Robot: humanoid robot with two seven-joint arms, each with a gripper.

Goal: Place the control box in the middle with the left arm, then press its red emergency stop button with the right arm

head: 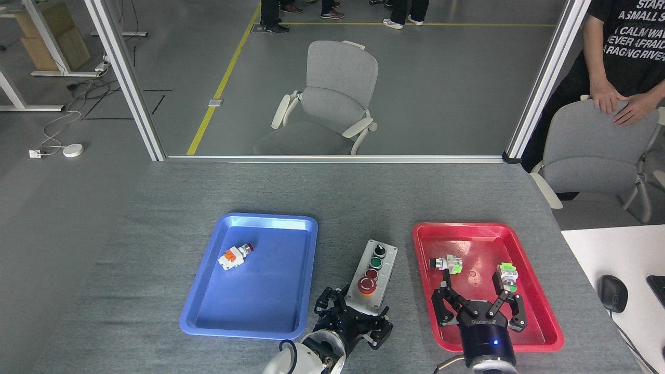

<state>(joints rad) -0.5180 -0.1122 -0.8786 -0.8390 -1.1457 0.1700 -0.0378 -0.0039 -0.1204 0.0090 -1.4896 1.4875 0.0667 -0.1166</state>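
between the blue tray (208, 306) and red tray (540, 317), the box (373, 269) lies on bare felt (grey top; black knob, green, small red, big red buttons). left gripper (353, 319) releases the box's near end. right gripper (475, 304) hovers spread over the red tray. clear felt beyond the box.
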